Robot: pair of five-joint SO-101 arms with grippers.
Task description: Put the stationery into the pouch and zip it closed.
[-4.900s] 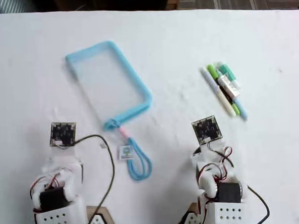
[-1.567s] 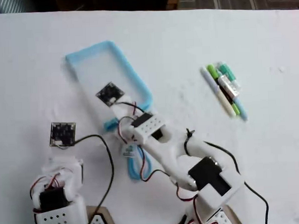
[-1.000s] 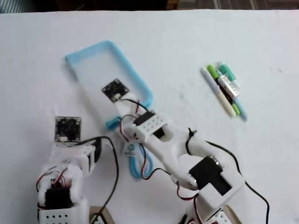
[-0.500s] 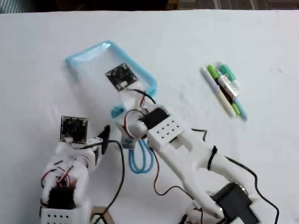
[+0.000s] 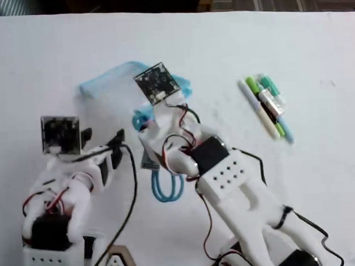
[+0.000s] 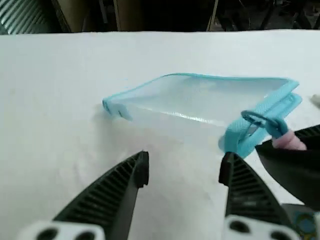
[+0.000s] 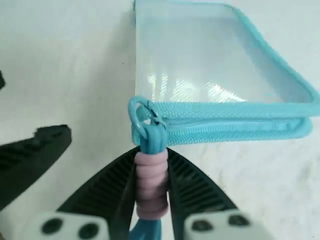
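The clear pouch with blue trim lies at the table's middle left, its near end raised. My right gripper is shut on the pink bead of the blue zipper strap, right at the pouch's zipper ring; from above it sits under its camera board. My left gripper stands open just short of the pouch, beside the right gripper. In the high view the left gripper is left of the strap. A bundle of pens and markers lies at the right.
The white table has free room around the pens and along the far side. The right arm's body stretches diagonally from the near right edge to the pouch. Loose cables hang between the two arms.
The right arm swung over from its rest, took the strap's pink bead and lifted the pouch's near end. The left arm came forward toward the pouch with its gripper open.
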